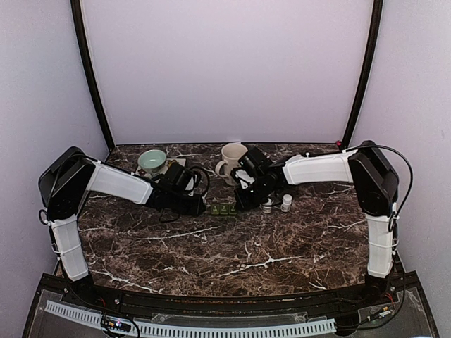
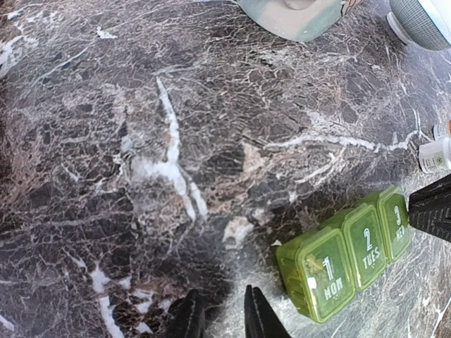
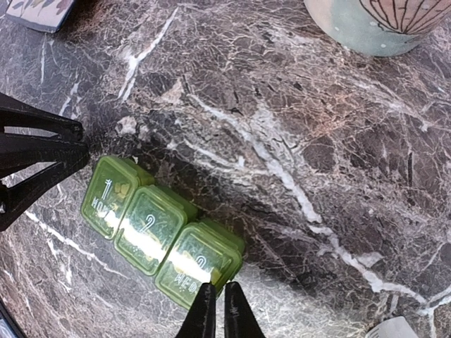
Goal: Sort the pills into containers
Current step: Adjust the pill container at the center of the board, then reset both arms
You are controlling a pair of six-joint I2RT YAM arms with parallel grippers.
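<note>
The translucent green plastic three-compartment pill organiser [image 1: 224, 209] lies flat near the middle of the dark, white-veined marble table [image 1: 211, 260], all three lids down. Its lids read MON, TUES and WED in the wrist views.

The left gripper [image 2: 222, 301] sits low at the organiser's 9 o'clock, by the MON end. Its fingers are slightly parted with only bare marble between them, so it grasps nothing.

The right gripper [image 3: 218, 299] is at the organiser's 3 o'clock. It is clenched almost tip to tip, its points against the edge of the WED compartment. Whether they actually pinch the lid cannot be told.

From the organiser, a pale teal ceramic bowl [image 1: 151, 160] stands at 10 o'clock and a cream ceramic mug [image 1: 231, 160] at 12 o'clock. Two small white pill bottles [image 1: 286, 203] stand close together at 3 o'clock, just beyond the right gripper.
</note>
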